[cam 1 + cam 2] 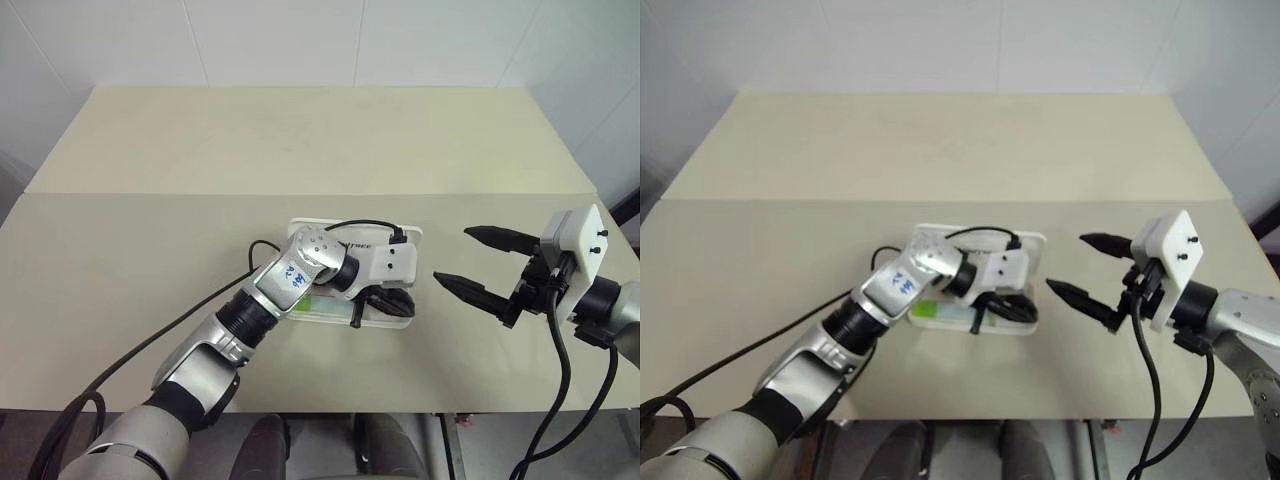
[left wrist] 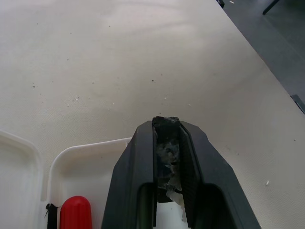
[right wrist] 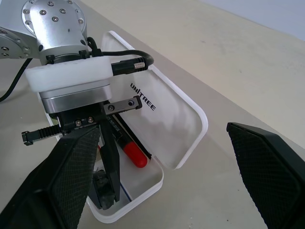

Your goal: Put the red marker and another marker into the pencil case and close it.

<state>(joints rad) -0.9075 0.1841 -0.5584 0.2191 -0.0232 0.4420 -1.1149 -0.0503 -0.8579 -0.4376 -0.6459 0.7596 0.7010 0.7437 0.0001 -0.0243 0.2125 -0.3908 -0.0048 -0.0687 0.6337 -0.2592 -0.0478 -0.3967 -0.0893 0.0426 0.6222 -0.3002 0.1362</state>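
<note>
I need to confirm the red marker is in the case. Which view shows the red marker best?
The right wrist view: the red marker lies inside the open pencil case, beside the left end effector. The left wrist view shows just its red end. In both eye views the left arm covers it.

Red marker [image 3: 134,155] inside open pencil case [image 3: 183,129]

Both eye views look down from above onto the worktop [image 1: 150,240], the pencil case [image 1: 400,236] near its centre. The left wrist view sits very close over the case's tray. The right wrist view faces the case from just beside it, sharing the tray.
</note>
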